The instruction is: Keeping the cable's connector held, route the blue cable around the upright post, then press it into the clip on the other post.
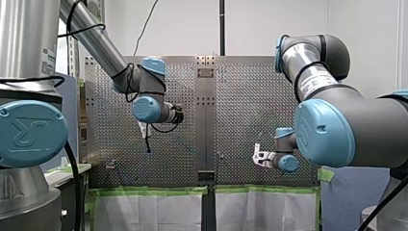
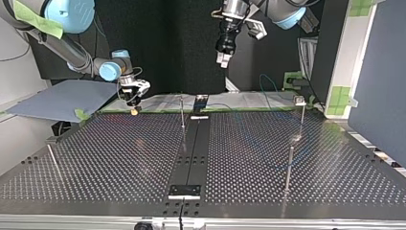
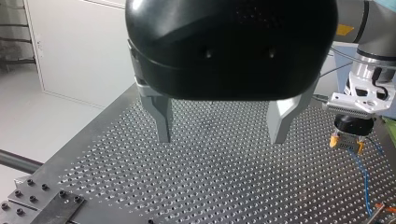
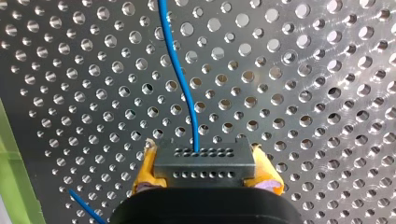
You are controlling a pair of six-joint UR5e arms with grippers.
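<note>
Right fingers: your right gripper (image 2: 133, 101) is clamping the connector (image 4: 204, 161) between its yellow pads (image 4: 145, 170), closed snugly on both ends.
Cable: the blue cable (image 4: 180, 70) is leaving the connector straight ahead of those fingers and trailing loose over the tabletop (image 2: 119, 153).
Left fingers: your left gripper (image 3: 219, 135) is hanging high over the tabletop, spread wide and gripping nothing.
Place: in the top view your right gripper is hovering at about 11 o'clock on the tabletop. A thin post (image 2: 182, 115) is standing at 12 o'clock, and another post (image 2: 302, 120) with what looks like a clip (image 2: 300, 100) at 2 o'clock.
Progress: you are holding the connector as required. The cable is not wrapping around either post as far as I can tell, so routing and pressing-in both appear left to do.
</note>
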